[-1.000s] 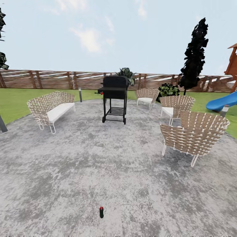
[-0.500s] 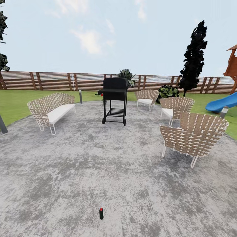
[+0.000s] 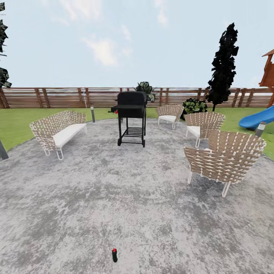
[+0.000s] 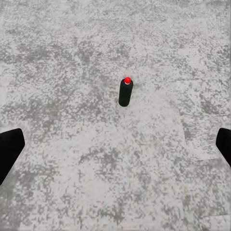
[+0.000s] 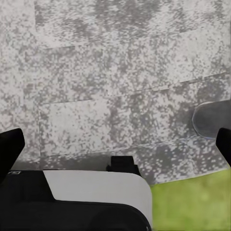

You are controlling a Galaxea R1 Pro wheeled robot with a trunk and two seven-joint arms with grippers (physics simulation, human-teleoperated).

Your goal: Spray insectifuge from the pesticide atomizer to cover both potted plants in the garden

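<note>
left gripper (image 4: 115, 144) fingertips clipped by both side edges of the wrist view; right gripper (image 5: 115, 144) same; slide (image 3: 257, 118) and play tower (image 3: 268, 68) cut by the frame edge; atomizer (image 3: 114, 255) label too small to read

atomizer (image 3: 114, 255) on paving (image 3: 152, 213), grill (image 3: 131, 116) beyond

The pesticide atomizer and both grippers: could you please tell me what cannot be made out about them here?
- Pesticide atomizer: too small in the head view to show any label; the left wrist view shows its red top.
- Left gripper: fingers cut off by the frame edges.
- Right gripper: likewise, tips only.
</note>
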